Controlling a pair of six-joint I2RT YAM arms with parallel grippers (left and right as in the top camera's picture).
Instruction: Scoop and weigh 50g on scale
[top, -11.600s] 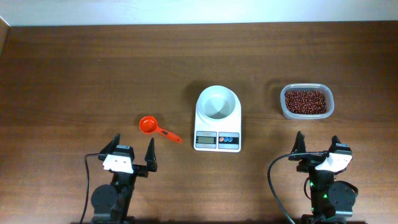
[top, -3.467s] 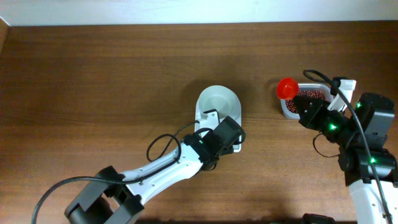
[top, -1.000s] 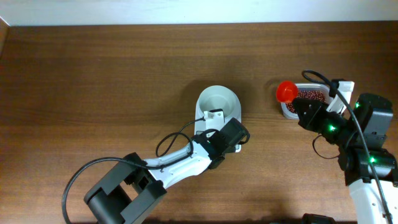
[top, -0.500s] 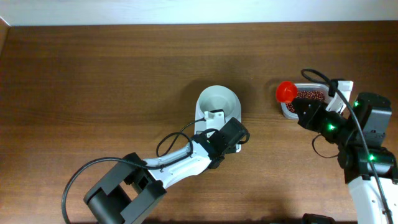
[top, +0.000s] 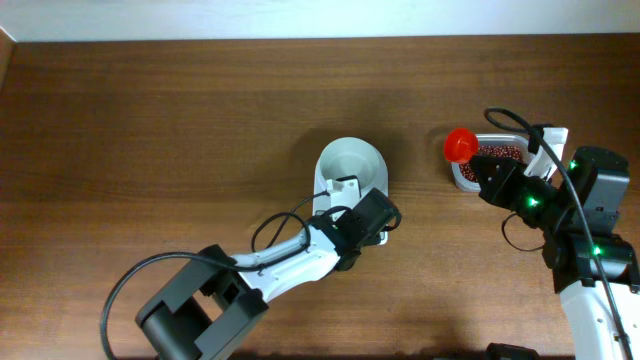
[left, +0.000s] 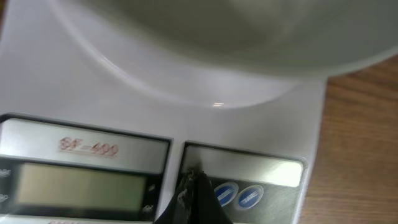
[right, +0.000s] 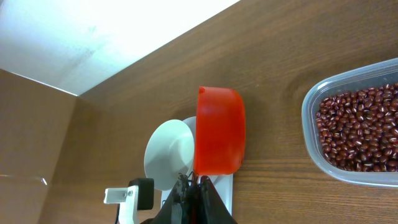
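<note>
The white scale (top: 324, 188) carries a white round bowl (top: 352, 162) with nothing in it. My left gripper (top: 362, 218) is shut, its tip (left: 194, 179) resting on the scale's front panel (left: 249, 171) between the grey display (left: 81, 186) and the blue buttons (left: 227, 193). My right gripper (right: 198, 183) is shut on the handle of a red scoop (right: 219, 130), held above the table left of the clear tub (top: 462, 178). The scoop (top: 460, 145) shows no beans. The reddish-brown beans (right: 360, 130) lie heaped in the tub (right: 311, 137).
The left arm (top: 270, 270) stretches diagonally from the front left to the scale, with a looping black cable. The right arm (top: 585, 240) stands at the right edge. A pale wall runs along the table's far side (top: 300, 20).
Over the last second nothing has visibly moved. Since the earliest frame the scoop has gone from the table into my right gripper, and my left arm has reached onto the scale's panel.
</note>
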